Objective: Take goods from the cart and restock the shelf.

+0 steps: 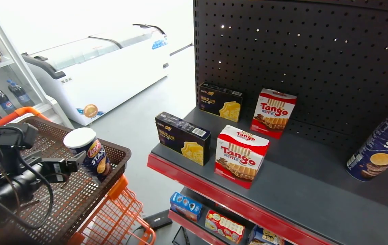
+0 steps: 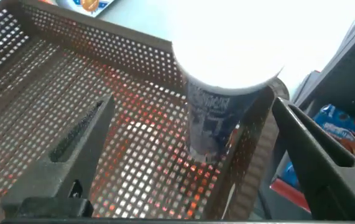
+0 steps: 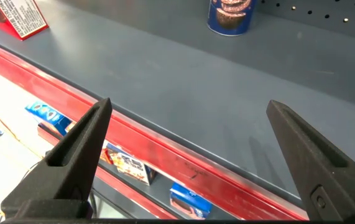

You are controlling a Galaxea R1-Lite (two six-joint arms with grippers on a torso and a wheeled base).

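"Assessing failure modes first: what could have gone wrong at the cart?" the inspector asked.

"The left jaws stood wide, with the chips can [image 2: 217,118] upright between them and not clamped," the technician replied. "The can sat in the corner of the cart basket [image 1: 120,161], just beside its mesh wall. 1 finger [image 2: 314,149] lay near that wall, so closing could have caught the mesh or pushed the can over. In my judgement, the smooth round body could also have slipped if gripped off-centre, and the basket's top edge could have clipped it on the lift."

"And at the shelf [image 1: 316,194]?"

"The right jaws hung wide and empty above the shelf's front edge. A second can [image 1: 381,146] stood at the back near the pegboard [image 1: 299,51], well apart from the nearer wafer box [image 1: 239,156]. Placing the new can too close could have knocked it."

"What could not be verified?"

"4 items. Contact between either finger and the chips can could not be confirmed. The lid [image 2: 227,37] was washed out by glare in the left wrist view. The left arm [image 1: 10,183] covered part of the basket in the head view, so other goods there could not be counted. The second can was cut off at the frame edge in 2 views, and whether it leaned or stood straight could not be told."
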